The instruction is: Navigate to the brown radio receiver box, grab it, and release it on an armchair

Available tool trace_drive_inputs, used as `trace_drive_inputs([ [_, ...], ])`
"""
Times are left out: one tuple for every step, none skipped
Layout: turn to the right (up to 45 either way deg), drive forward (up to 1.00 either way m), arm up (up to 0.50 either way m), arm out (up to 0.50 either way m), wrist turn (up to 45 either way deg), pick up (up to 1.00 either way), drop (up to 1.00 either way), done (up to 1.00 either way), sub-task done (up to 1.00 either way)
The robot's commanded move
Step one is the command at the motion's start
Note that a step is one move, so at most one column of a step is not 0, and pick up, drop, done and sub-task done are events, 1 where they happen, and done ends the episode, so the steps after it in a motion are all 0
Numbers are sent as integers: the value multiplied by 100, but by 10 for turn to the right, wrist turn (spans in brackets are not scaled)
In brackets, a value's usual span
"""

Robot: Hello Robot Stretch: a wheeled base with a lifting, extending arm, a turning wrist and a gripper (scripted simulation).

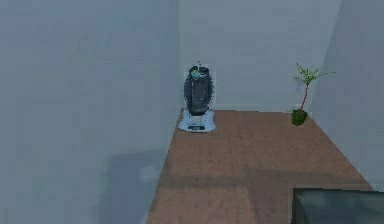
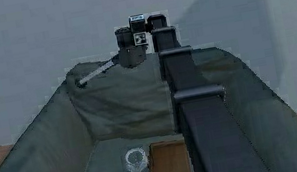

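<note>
Rising from the bottom edge, the dark arm (image 2: 202,115) was stretched over a grey-green armchair (image 2: 71,118). Its gripper (image 2: 94,75) was seen against the chair's back; whether anything was grasped could not be told. A brown box (image 2: 171,169) was seen on the seat, beside a pale ring (image 2: 134,160).

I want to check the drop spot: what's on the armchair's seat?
On the armchair seat lie a small pale ring and a brown flat shape; the arm covers its right part.
</note>
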Motion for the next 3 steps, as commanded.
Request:
trace_drive_inputs([
  [0, 0, 0, 0, -450, 0, 0, 0, 0],
  [0, 0, 0, 0, -360, 0, 0, 0, 0],
  [0, 0, 0, -38, 0, 0, 0, 0, 0],
])
